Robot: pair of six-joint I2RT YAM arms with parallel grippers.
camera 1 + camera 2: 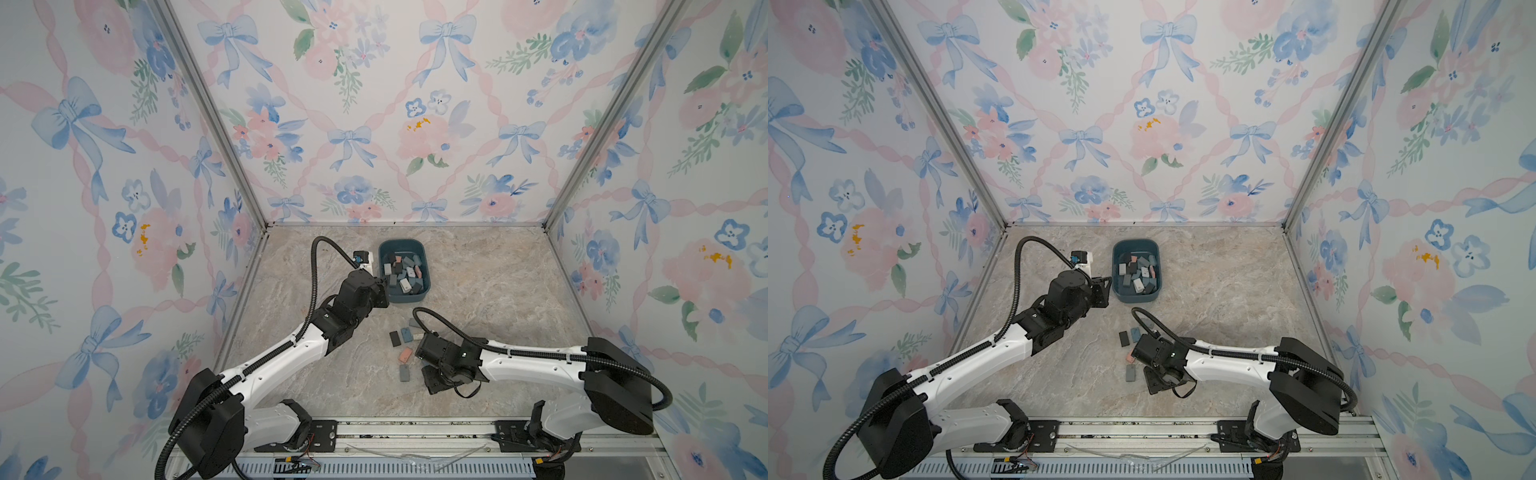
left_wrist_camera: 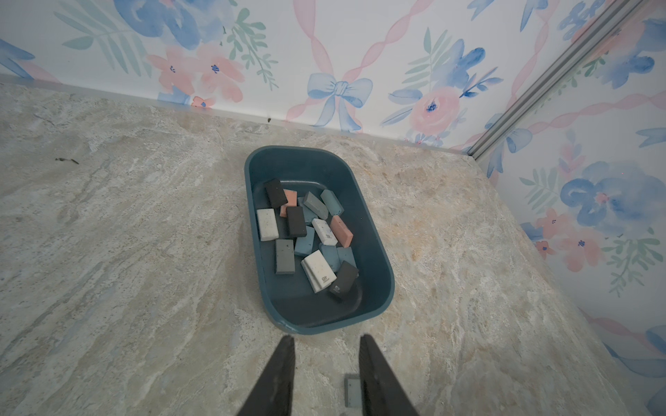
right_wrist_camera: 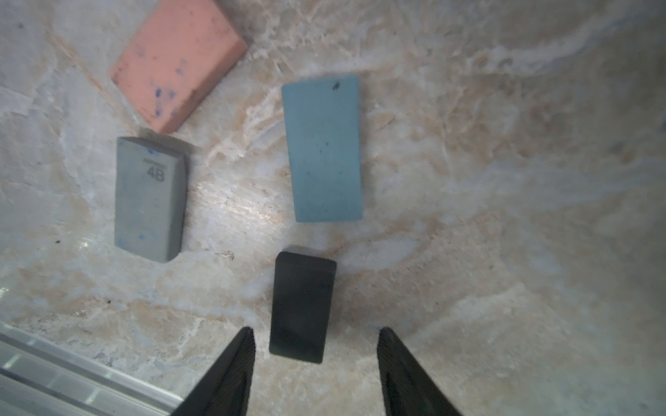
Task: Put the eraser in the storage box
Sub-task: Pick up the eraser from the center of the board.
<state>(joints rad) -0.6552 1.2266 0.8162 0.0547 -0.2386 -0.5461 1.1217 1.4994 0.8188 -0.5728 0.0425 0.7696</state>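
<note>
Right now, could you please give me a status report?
Left gripper open, empty, by storage box. Right gripper open over black eraser. No obstruction seen.

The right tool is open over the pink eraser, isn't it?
Not the pink one. The right wrist view shows the open right tool over the black eraser. The pink eraser lies farther away on the table.
</note>
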